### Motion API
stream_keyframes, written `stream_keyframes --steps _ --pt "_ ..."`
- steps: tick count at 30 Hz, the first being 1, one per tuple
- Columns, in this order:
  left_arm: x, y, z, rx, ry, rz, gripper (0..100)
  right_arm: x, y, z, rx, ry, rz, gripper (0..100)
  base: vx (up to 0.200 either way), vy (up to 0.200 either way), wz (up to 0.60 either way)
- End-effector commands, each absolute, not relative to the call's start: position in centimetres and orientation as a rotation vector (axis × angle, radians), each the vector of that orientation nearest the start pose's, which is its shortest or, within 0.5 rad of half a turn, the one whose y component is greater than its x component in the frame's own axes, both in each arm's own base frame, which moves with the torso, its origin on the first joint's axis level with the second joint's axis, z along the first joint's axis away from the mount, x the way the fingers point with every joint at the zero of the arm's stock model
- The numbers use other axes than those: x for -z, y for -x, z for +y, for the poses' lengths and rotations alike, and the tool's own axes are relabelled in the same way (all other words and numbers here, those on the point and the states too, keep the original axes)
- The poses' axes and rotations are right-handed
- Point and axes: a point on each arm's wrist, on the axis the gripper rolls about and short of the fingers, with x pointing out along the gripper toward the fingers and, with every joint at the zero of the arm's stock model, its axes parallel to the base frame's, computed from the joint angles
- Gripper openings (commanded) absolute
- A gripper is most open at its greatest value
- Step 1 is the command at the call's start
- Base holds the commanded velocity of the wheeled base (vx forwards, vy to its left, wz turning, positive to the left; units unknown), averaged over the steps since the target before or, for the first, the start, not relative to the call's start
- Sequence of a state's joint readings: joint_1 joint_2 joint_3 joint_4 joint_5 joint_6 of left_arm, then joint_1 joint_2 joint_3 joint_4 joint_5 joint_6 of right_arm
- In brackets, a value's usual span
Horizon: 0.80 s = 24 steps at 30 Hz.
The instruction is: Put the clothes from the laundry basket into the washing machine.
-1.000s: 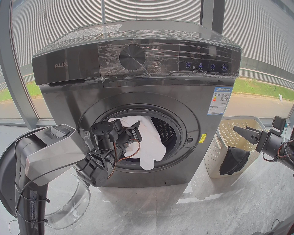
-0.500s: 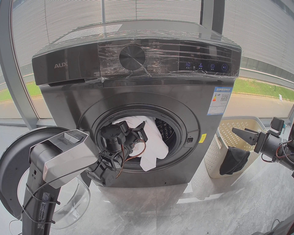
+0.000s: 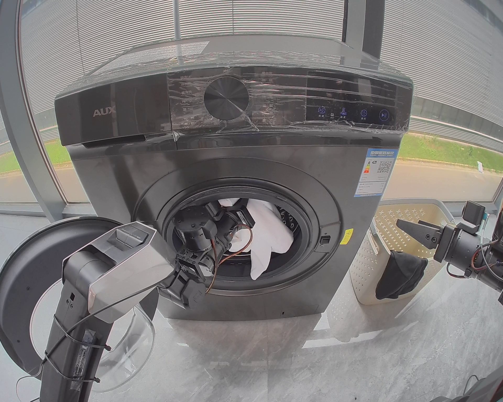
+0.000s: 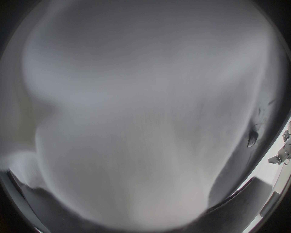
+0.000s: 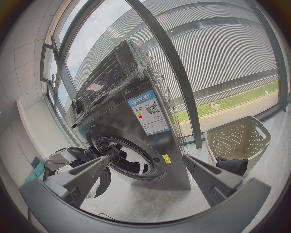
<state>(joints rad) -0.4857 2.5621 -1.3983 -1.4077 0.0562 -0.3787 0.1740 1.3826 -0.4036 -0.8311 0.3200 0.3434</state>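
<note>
Mid-frame, the left end effector (image 3: 237,224), grip impossible to tell, should push the white cloth garment (image 3: 268,235) deeper into the grey front-loading washing machine (image 3: 236,157), clearing its dangling tail; the right end effector (image 3: 413,226) sits released

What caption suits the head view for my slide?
Left tool and white garment in the washing machine opening; dark garment draped over the basket.

floor (image 3: 367,361): grey marble | window pillar (image 3: 362,23): dark, upright | outside: grass strip (image 3: 450,149), road (image 3: 445,180), ribbed building (image 5: 227,54)
</note>
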Motion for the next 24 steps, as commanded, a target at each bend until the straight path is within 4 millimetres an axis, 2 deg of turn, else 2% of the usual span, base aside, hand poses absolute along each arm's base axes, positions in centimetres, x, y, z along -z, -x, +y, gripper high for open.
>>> stream_keyframes --steps 1,9,16,20,22,24 --pt "-5.4 -44.1 -22.4 0.454 0.448 -0.172 0 -17.6 -20.0 4.2 -0.462 -0.347 0.235 100 0.000 0.000 0.00" --pt "-6.3 -45.9 -19.9 0.390 0.450 -0.227 0 -17.5 -20.1 4.2 -0.461 -0.346 0.242 100 0.000 0.000 0.00" --pt "-4.6 -46.3 -20.3 0.390 0.441 -0.206 0 -17.3 -20.3 4.3 -0.460 -0.344 0.250 100 0.000 0.000 0.00" --pt "-5.1 -47.2 -19.6 0.379 0.446 -0.244 0 -17.2 -20.3 4.3 -0.459 -0.344 0.252 100 0.000 0.000 0.00" --pt "-6.0 -47.7 -19.4 0.381 0.454 -0.289 0 -17.2 -20.3 4.2 -0.458 -0.344 0.253 100 0.000 0.000 0.00" --pt "-5.8 -47.7 -19.7 0.387 0.455 -0.289 0 -17.1 -20.4 4.3 -0.458 -0.344 0.260 100 0.000 0.000 0.00"
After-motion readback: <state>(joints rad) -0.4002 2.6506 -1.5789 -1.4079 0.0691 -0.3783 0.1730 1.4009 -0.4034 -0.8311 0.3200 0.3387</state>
